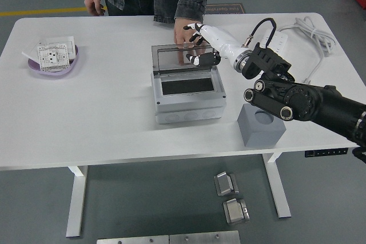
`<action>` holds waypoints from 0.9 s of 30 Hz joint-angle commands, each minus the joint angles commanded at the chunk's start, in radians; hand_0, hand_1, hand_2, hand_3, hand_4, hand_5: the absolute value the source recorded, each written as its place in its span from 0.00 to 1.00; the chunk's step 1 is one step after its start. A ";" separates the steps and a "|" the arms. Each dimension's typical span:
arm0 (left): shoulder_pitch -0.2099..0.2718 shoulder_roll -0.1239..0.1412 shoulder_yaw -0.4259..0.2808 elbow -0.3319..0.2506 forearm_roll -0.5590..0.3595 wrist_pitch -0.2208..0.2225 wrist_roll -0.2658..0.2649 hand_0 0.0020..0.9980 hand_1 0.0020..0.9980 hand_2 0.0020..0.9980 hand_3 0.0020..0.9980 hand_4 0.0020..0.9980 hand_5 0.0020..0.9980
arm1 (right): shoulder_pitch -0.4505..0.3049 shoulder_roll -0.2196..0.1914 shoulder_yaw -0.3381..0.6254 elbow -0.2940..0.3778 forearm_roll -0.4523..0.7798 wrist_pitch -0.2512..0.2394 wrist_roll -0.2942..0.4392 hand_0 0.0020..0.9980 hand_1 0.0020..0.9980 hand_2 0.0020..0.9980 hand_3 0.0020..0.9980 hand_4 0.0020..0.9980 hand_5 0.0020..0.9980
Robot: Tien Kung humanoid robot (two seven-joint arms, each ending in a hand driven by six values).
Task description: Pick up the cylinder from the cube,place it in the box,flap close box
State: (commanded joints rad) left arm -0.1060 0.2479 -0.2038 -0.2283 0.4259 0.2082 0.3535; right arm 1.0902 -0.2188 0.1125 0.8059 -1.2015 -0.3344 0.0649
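Head view: right robot hand (201, 43), fingers spread and released, at the box (187, 88)'s upright clear lid (184, 59)

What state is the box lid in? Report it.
Open. The clear lid stands upright behind the grey box, its dark inside exposed. The right hand is at the lid's top edge; a person's hand rests behind it.

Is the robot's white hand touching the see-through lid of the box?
Cannot tell. In the head view the right hand overlaps the clear lid's upper right corner, fingers spread, but from above no contact or gap shows plainly.
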 joint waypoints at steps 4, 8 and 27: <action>0.005 -0.001 0.001 0.000 -0.003 0.000 -0.001 0.67 0.66 0.65 0.72 0.73 0.59 | -0.012 -0.025 -0.009 0.048 -0.044 0.003 -0.009 0.76 0.66 0.73 0.90 0.64 0.23; 0.009 -0.003 0.006 0.001 -0.012 0.002 -0.003 0.67 0.66 0.65 0.72 0.74 0.59 | -0.029 -0.049 -0.005 0.101 -0.098 0.005 -0.023 0.76 0.66 0.73 0.90 0.64 0.23; 0.019 -0.011 0.027 0.001 -0.045 0.005 -0.014 0.67 0.66 0.65 0.72 0.74 0.59 | -0.133 -0.154 0.101 0.345 -0.342 0.020 -0.102 0.75 0.65 0.74 0.90 0.64 0.27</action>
State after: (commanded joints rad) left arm -0.0873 0.2370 -0.1763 -0.2270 0.3809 0.2136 0.3398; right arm 0.9571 -0.3726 0.2135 1.1510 -1.5435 -0.3143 -0.0370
